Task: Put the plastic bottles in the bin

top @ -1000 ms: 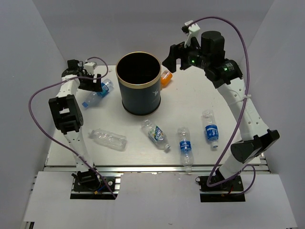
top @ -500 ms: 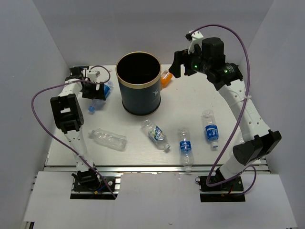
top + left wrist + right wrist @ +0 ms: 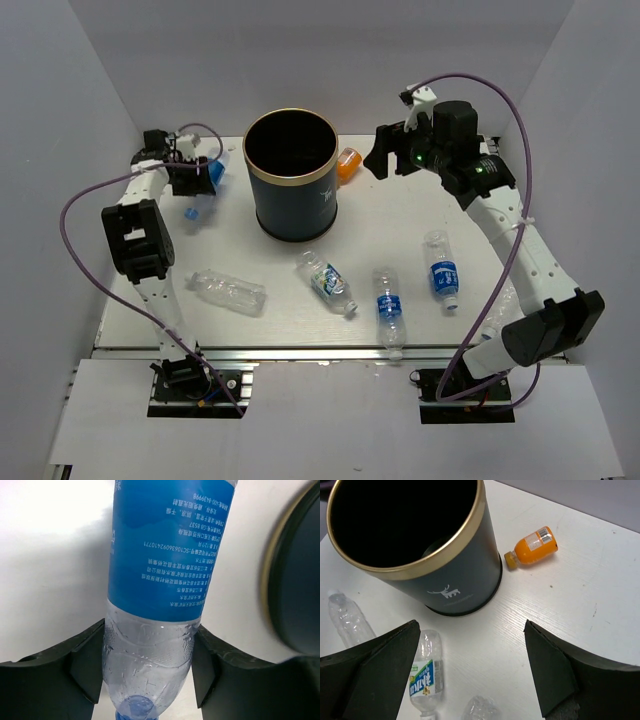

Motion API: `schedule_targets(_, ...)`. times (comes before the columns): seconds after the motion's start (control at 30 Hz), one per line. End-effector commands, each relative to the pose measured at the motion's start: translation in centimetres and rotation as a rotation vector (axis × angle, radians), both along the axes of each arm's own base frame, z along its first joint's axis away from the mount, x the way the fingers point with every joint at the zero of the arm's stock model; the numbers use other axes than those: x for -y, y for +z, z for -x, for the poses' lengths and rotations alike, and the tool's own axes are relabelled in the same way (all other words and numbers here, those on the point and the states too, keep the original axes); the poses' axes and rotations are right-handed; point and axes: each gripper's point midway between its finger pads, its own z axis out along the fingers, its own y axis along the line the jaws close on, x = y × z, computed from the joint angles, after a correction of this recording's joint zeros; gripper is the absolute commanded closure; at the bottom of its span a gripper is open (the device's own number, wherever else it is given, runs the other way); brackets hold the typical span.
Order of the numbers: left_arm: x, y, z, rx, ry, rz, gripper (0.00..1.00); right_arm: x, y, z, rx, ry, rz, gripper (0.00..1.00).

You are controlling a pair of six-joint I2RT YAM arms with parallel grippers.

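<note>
While one bottle [image 3: 160,555] in left pincer [image 3: 147,665], six loose bottles [image 3: 227,290] [image 3: 328,281] [image 3: 390,305] [image 3: 441,265] [image 3: 347,163], one bin [image 3: 292,215].

Tall dark navy cylindrical bin [image 3: 290,215] stood on the white table [image 3: 400,215], towards the back, left of centre. Small orange plastic bottle [image 3: 347,164] lay just right of the bin, near it but apart. 5 clear crinkly plastic bottles lay before the bin, well apart from each other:
- 1 [image 3: 228,291] front-left
- 1 [image 3: 328,282] directly in front
- 1 [image 3: 390,310] right of that, nearest the front edge
- 1 further right
- 1 [image 3: 441,267] furthest right, by the right arm

A 6th, blue-labelled clear bottle [image 3: 160,570] sat left of the bin, between the fingers of the left gripper [image 3: 150,630]. Right gripper [image 3: 471,630] hung over the table, right of the orange bottle.
</note>
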Motion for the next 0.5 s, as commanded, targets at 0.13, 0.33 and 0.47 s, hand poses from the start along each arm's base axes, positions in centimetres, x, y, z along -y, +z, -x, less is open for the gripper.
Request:
schedule_targets(0.13, -0.6, 24.8, -2.7, 0.572, 0.230, 0.025, 0.54, 1.7, 2.7, 0.2, 0.119, -0.003, -0.070, 0.11)
schedule_targets(0.33, 3.7, 38.9, 2.0, 0.942, 0.222, 0.241, 0.57, 3.1, 2.5, 1.1, 0.153, -0.025, -0.093, 0.11)
schedule_targets(0.47, 8.8, 44.7, 4.3, 1.077, 0.178, 0.377, 0.58, 4.2, 3.5, 1.6, 0.162, -0.061, -0.125, 0.11)
